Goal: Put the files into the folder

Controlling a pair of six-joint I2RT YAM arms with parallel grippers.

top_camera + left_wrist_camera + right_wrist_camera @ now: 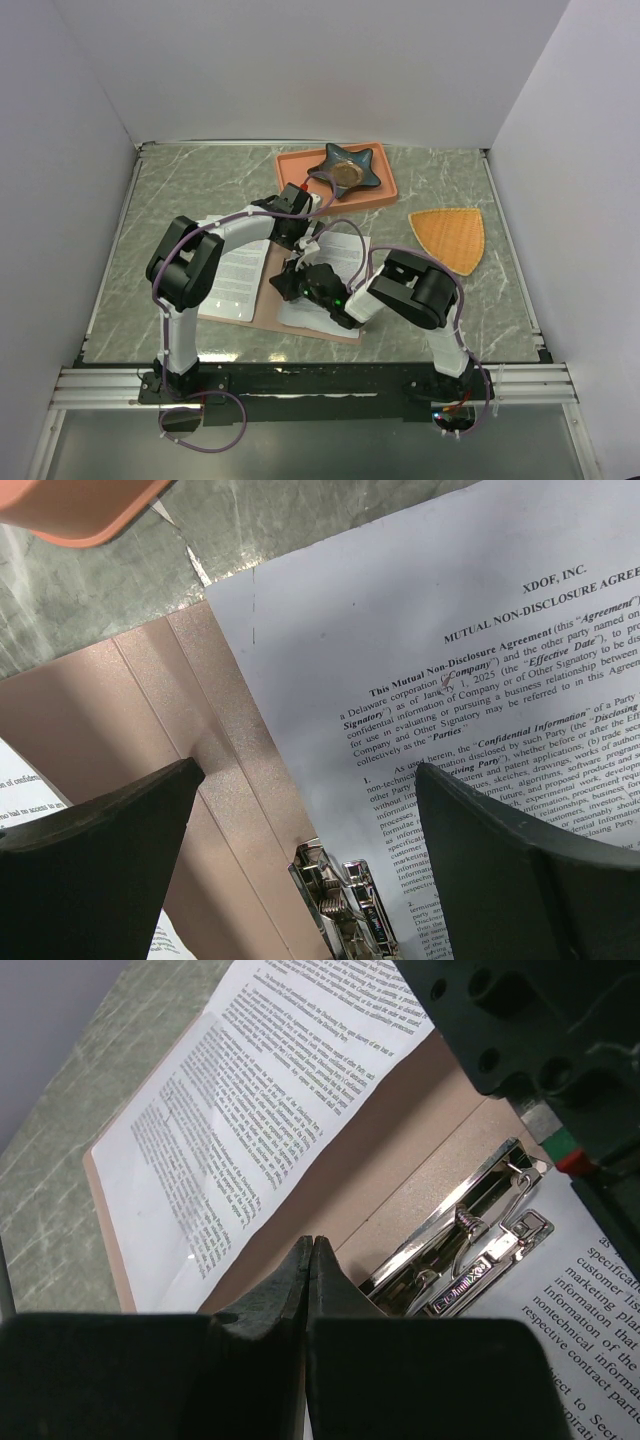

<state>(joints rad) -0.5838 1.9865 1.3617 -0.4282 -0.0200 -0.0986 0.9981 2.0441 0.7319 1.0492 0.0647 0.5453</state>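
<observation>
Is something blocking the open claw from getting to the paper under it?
Nothing visible does. The left gripper hangs open over the folder, and the printed sheet lies bare right below it. The silver clip sits at the sheet's edge, on the folder's spine.

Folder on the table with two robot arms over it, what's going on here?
Two robot arms are working over an open folder lying flat on the table. One printed sheet lies on its left leaf and a second sheet across the right side, beside the metal clip at the spine. The left hand hovers wide open above the spine, holding nothing. The right hand is shut and empty, its tip close to the clip.
</observation>
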